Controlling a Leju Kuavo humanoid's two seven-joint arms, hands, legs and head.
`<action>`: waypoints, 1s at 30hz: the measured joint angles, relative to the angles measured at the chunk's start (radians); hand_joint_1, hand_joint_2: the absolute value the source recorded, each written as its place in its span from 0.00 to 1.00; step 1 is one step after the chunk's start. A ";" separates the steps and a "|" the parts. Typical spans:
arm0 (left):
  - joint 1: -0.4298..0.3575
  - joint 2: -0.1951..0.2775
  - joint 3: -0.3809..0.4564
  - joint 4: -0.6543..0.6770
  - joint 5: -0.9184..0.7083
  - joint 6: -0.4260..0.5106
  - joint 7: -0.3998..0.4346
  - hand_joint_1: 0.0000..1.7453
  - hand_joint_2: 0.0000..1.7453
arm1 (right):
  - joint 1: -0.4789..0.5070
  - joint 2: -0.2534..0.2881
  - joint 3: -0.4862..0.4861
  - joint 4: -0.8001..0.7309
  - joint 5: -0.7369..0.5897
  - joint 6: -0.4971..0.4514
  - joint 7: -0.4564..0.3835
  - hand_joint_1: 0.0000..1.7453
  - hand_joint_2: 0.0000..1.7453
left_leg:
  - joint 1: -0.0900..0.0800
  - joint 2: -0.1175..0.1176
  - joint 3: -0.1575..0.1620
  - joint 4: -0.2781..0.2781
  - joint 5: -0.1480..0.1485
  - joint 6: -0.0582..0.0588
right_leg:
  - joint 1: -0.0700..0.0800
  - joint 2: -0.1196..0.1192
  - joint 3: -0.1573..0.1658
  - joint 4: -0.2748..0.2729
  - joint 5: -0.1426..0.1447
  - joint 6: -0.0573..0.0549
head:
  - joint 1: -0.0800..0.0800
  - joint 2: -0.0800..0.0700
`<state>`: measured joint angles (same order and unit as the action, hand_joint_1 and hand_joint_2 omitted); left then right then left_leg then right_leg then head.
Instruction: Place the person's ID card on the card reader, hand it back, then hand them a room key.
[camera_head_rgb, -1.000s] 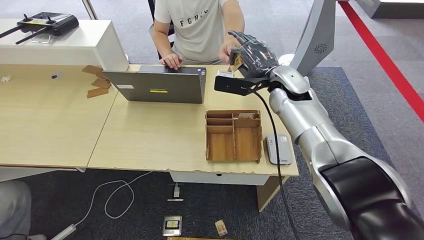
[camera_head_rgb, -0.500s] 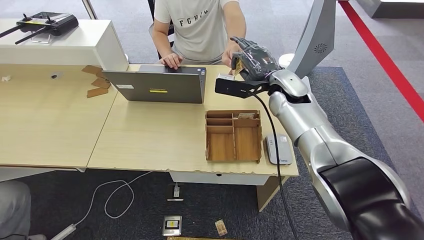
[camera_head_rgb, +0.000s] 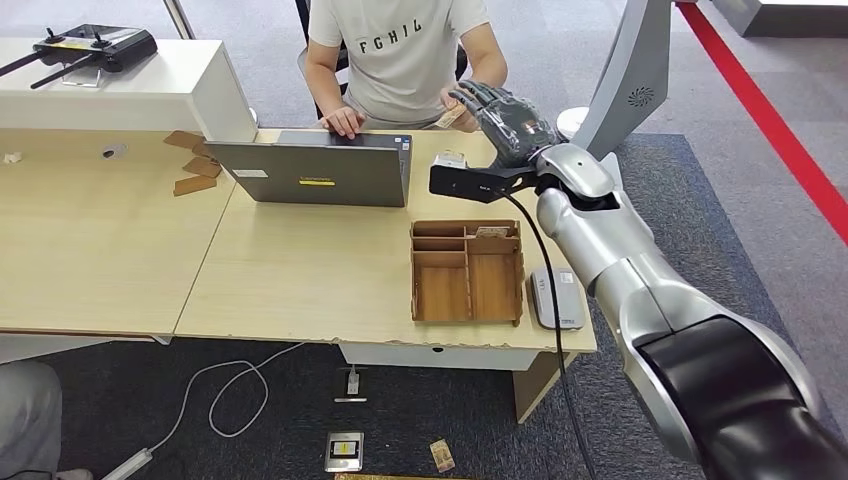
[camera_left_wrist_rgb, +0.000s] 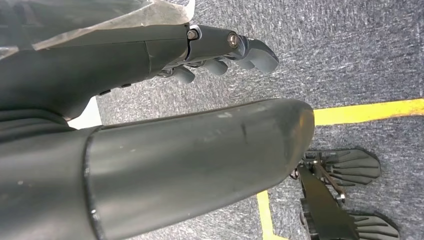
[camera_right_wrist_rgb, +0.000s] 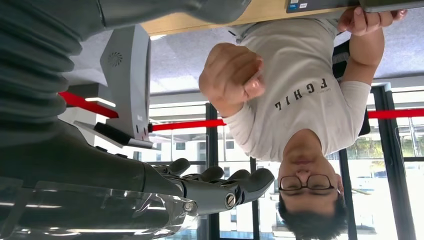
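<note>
- One small tan card (camera_head_rgb: 451, 117) is sitting in the person's hand (camera_head_rgb: 459, 112), right at the fingertips of the robot's dark right hand (camera_head_rgb: 507, 120), which is reaching over the far edge of the light wooden desk (camera_head_rgb: 300, 270) with fingers apart, holding nothing.
- Left hand (camera_left_wrist_rgb: 220, 47) is hanging over grey carpet, fingers open and holding nothing.
- Nearer the robot, the grey flat card reader (camera_head_rgb: 556, 298) is lying just beside the brown wooden compartment tray (camera_head_rgb: 467, 271).

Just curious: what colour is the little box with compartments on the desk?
Light brown wood, clearest in the head view.
</note>
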<state>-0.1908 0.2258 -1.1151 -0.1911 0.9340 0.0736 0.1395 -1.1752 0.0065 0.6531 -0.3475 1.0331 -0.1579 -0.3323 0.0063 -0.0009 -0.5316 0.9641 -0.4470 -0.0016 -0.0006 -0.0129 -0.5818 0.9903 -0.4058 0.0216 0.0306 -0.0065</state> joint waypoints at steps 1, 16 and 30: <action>0.000 0.000 0.000 0.000 0.000 0.000 0.000 0.00 0.00 | 0.000 -0.001 0.001 0.000 0.001 0.002 0.000 0.00 0.00 | 0.000 0.000 0.000 0.000 0.000 0.000 | 0.000 0.000 0.000 0.000 0.000 0.000 | 0.000 0.000; 0.013 0.000 0.000 0.000 0.005 0.001 0.002 0.00 0.00 | -0.004 -0.022 0.005 -0.005 0.017 0.076 -0.011 0.00 0.00 | 0.000 0.000 0.000 0.000 0.000 0.000 | 0.000 0.000 0.000 0.000 0.000 0.000 | 0.000 0.000; 0.018 0.008 0.000 0.000 0.008 -0.001 -0.008 0.00 0.00 | 0.010 -0.058 0.035 -0.053 0.019 0.170 -0.017 0.00 0.00 | 0.000 0.000 0.000 0.000 0.000 0.000 | 0.000 0.000 0.000 0.000 0.000 0.000 | 0.000 0.000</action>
<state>-0.1727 0.2334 -1.1154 -0.1911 0.9423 0.0728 0.1315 -1.1648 -0.0518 0.6879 -0.4007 1.0520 0.0120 -0.3492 0.0063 -0.0012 -0.5317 0.9641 -0.4471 -0.0016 -0.0006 -0.0129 -0.5817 0.9903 -0.4058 0.0216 0.0307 -0.0065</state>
